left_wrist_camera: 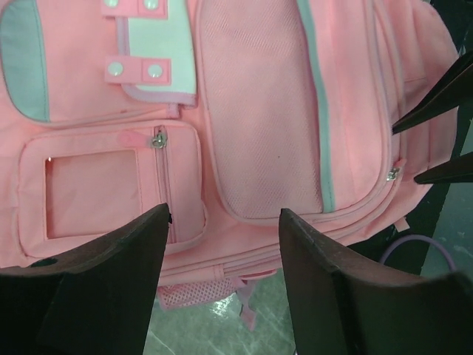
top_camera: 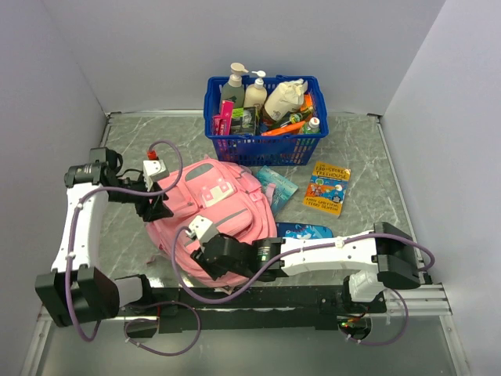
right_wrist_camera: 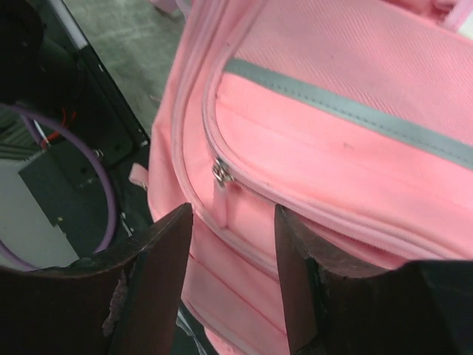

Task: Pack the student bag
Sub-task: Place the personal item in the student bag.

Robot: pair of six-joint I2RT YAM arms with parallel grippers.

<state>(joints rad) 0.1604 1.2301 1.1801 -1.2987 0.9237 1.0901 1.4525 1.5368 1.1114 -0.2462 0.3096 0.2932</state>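
The pink student bag lies flat on the table's middle, front side up, its pockets zipped. My left gripper hovers open at the bag's left edge; in its wrist view the bag fills the frame and the fingers straddle its lower edge. My right gripper is open over the bag's near edge. In its wrist view the bag shows a metal zip pull with a pink tab just ahead of the open fingers.
A blue basket of bottles and stationery stands behind the bag. A small blue pencil case and a colourful book lie to the right. A blue packet lies by the right arm. Grey walls enclose the table.
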